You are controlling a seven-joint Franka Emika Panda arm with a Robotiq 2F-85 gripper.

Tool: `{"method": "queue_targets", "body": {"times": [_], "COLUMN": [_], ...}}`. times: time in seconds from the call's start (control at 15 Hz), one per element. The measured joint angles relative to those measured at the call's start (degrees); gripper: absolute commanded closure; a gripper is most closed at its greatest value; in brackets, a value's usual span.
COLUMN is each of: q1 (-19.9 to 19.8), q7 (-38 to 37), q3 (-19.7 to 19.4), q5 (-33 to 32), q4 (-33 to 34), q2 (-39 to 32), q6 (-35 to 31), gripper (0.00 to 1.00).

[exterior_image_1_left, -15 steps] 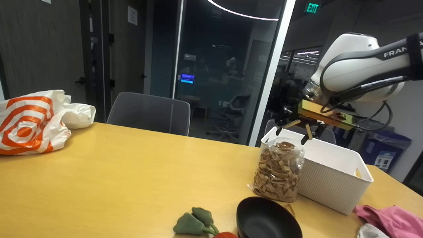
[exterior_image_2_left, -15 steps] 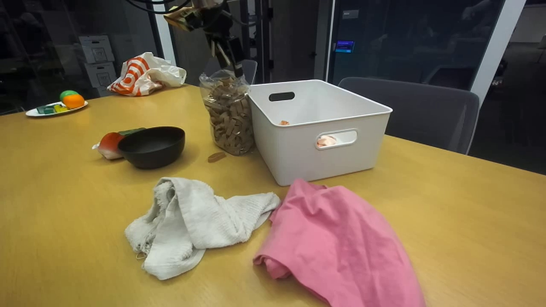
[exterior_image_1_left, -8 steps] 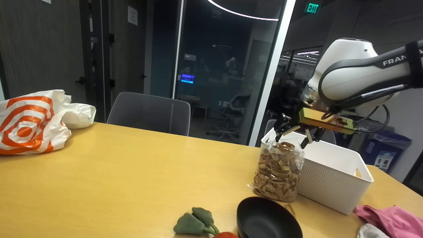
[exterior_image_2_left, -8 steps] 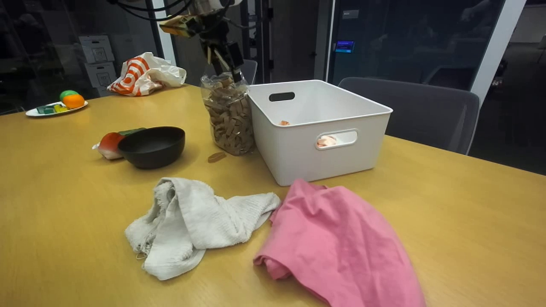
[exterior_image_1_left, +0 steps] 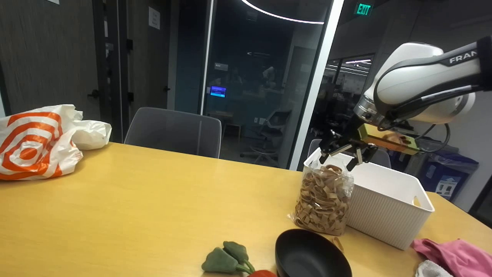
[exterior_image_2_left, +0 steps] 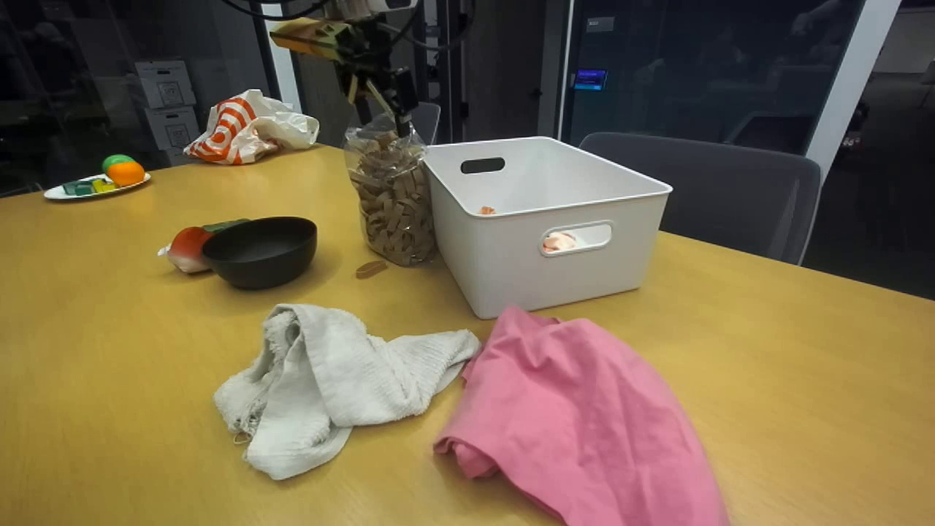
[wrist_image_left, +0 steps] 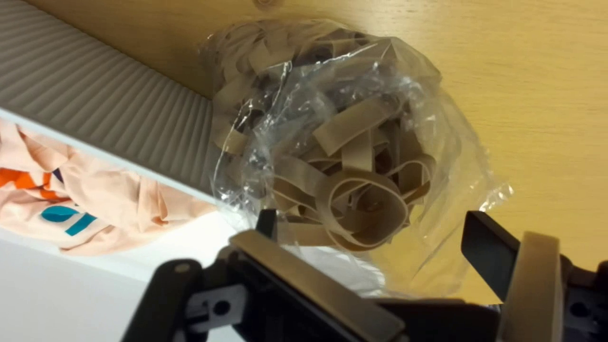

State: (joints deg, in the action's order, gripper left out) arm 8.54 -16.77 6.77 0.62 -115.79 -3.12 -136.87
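Note:
A clear plastic bag full of tan rubber bands stands upright on the table, against the white bin's side, in both exterior views (exterior_image_1_left: 324, 204) (exterior_image_2_left: 398, 212). My gripper (exterior_image_1_left: 336, 162) is open at the top of the bag. In the wrist view the open gripper (wrist_image_left: 373, 228) has its jaws wide apart, with the bag's loose clear top and the upper bands between and beyond them. The left finger (wrist_image_left: 267, 222) overlaps the clear film; whether it touches cannot be told. The white ribbed bin (exterior_image_1_left: 384, 215) holds peach cloth (wrist_image_left: 109, 199) with orange and teal patches.
A black bowl (exterior_image_2_left: 263, 256) and a red-and-green toy vegetable (exterior_image_2_left: 190, 248) stand near the bag. A loose rubber band (exterior_image_2_left: 371, 269) lies on the table. A white towel (exterior_image_2_left: 350, 380) and pink cloth (exterior_image_2_left: 584, 424) lie before the bin. A crumpled white-and-orange shopping bag (exterior_image_1_left: 29, 154) lies farther off.
My gripper has stayed at the bag's top, still open. In the last half second the wrist has tilted slightly while the fingertips stayed nearly in place. The bag and bin have not moved.

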Motion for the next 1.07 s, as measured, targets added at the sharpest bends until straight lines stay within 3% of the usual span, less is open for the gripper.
{"method": "queue_targets", "body": {"times": [0.73, 0.87, 1.07], "q1": [0.77, 1.12, 1.31], "q7": [4.88, 3.93, -1.09], "q3": [1.33, 1.45, 1.45], "q5": [-1.99, -5.78, -16.51], "q4": [-2.06, -2.31, -3.01], "q2": [0.30, 0.32, 0.32], "q6": [-0.45, -2.20, -4.23], "gripper": [0.00, 0.00, 0.00]}}
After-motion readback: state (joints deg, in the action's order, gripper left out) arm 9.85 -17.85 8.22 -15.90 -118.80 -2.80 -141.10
